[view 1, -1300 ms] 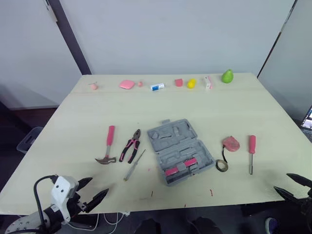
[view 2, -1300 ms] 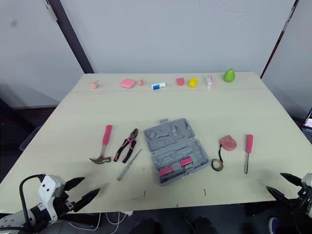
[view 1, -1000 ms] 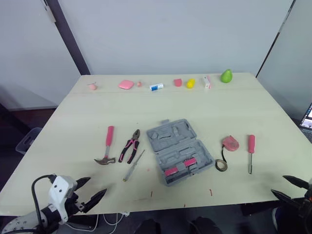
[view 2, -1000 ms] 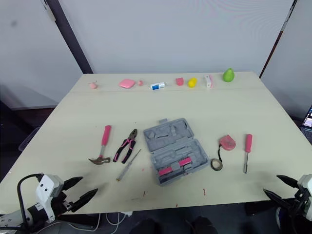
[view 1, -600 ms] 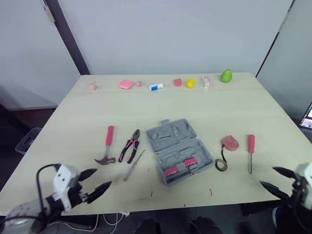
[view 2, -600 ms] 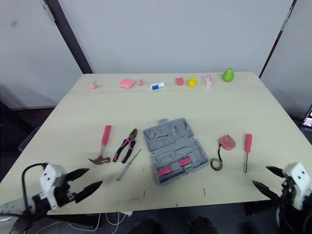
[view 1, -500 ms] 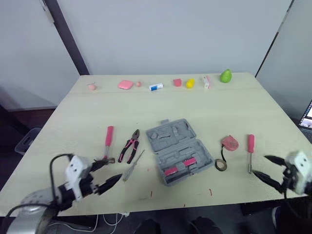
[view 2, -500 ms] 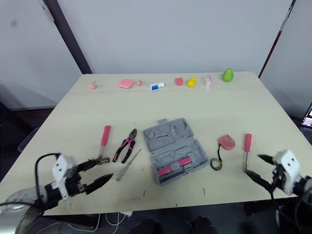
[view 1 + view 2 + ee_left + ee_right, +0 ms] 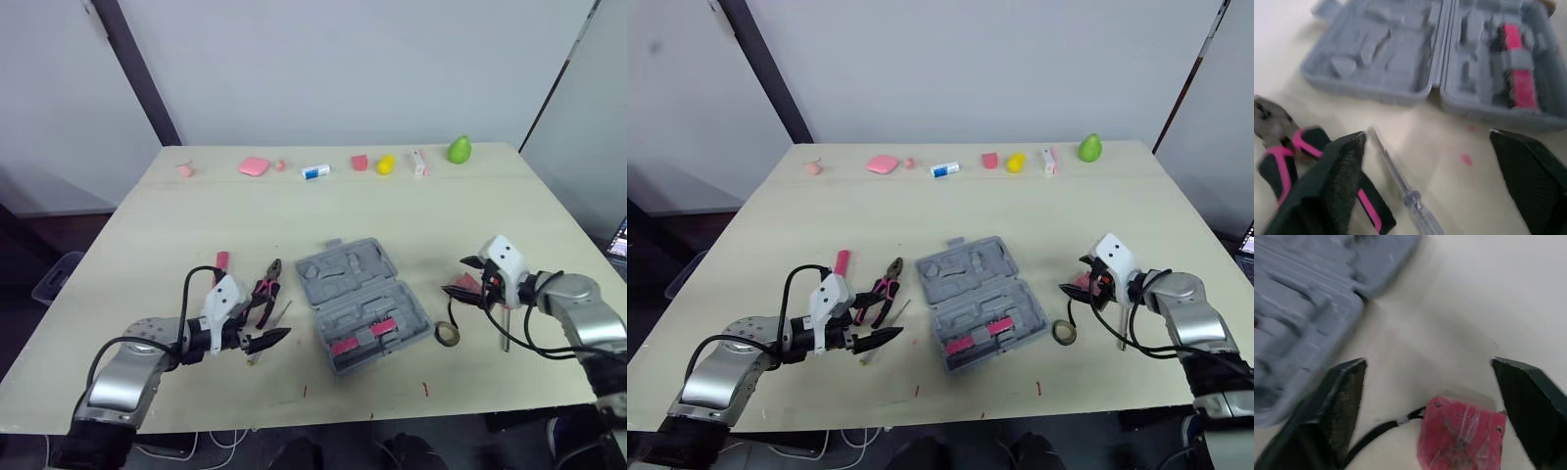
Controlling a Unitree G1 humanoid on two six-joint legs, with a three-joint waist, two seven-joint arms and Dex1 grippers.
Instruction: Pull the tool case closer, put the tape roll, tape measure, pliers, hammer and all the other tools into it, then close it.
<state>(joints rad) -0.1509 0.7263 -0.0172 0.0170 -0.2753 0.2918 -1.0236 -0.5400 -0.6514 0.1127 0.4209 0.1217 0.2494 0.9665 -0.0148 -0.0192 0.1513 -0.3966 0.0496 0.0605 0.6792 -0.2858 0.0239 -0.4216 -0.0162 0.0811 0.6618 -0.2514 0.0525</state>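
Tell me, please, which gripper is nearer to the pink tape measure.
Right. The right gripper is open just beside the tape measure, to the right of the tool case. The left gripper is across the case, open by the pliers.

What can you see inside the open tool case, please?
The tool case holds a pink-and-grey piece in its near half; the far half's moulded slots look empty. Nothing covers the inside.

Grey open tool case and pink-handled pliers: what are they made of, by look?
Grey open tool case: likely moulded plastic, matte, with formed recesses. Pink-handled pliers: dull grey metal head, probably steel; pink-and-black grips look like rubber or plastic sleeves.
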